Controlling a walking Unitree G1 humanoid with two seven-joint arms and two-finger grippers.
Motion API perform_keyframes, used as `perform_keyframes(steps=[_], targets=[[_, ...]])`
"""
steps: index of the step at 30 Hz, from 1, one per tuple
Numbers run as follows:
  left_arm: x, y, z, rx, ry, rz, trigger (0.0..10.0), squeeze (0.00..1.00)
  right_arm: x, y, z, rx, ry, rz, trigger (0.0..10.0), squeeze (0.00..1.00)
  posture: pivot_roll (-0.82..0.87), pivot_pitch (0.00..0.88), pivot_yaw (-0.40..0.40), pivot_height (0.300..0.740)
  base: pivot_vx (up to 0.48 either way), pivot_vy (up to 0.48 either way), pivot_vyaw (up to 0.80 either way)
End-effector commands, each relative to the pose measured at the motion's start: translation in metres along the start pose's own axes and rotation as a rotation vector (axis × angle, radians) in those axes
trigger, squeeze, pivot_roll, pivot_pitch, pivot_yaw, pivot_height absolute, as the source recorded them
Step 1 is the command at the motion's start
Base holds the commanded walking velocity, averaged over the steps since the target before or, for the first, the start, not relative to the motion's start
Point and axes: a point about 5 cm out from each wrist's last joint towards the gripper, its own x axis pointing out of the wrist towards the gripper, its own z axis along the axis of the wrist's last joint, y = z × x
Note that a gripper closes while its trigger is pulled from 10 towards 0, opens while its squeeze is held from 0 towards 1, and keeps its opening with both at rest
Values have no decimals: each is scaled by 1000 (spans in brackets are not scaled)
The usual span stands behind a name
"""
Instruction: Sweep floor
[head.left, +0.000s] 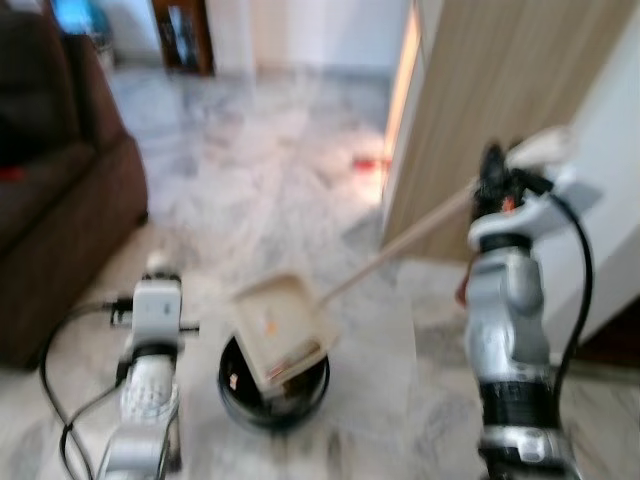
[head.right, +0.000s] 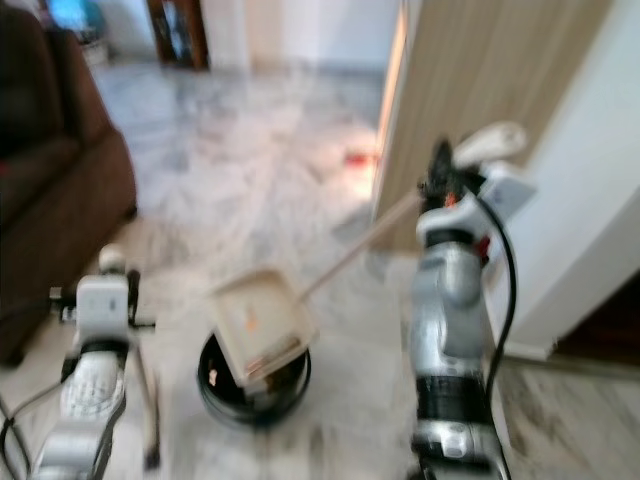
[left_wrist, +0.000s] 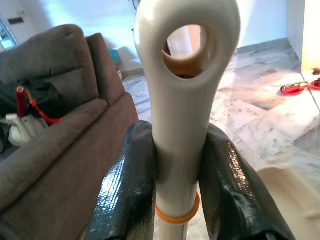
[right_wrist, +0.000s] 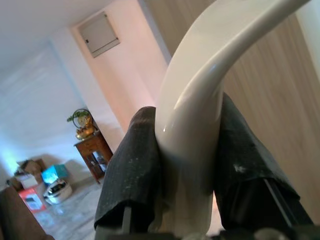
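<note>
Left wrist view: left end effector (left_wrist: 175, 185) clamps the broom handle (left_wrist: 182, 100); right wrist view: right end effector (right_wrist: 187, 170) clamps the dustpan handle (right_wrist: 200, 100).

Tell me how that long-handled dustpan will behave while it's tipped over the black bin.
The dustpan looks like light, rigid plastic. Held only at its handle's far end by the right gripper, it may swing or twist. The glossy handle could slip in the jaws.
</note>
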Motion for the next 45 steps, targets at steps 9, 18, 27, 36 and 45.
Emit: perform_keyframes(steps=[9,18,27,36,45], targets=[[2,0,6,1,-39,0,10000,0,4,1,15,10,-62,7,10000,0,40,0,21,740,292,0,0],[2,0,7,-5,-47,3,10000,0,4,2,14,15,-58,12,10000,0,40,0,20,740,257,0,0],[2,-2,8,-13,-54,-4,10000,0,1,20,16,30,-64,146,10000,0,37,0,21,740,0,0,0],[2,-3,7,-18,-54,-11,10000,0,-5,42,23,11,-113,301,10000,0,36,0,22,740,0,0,0],[3,-5,8,-25,-57,-17,10000,0,-16,74,25,2,-157,452,10000,0,33,0,23,740,0,0,0]])
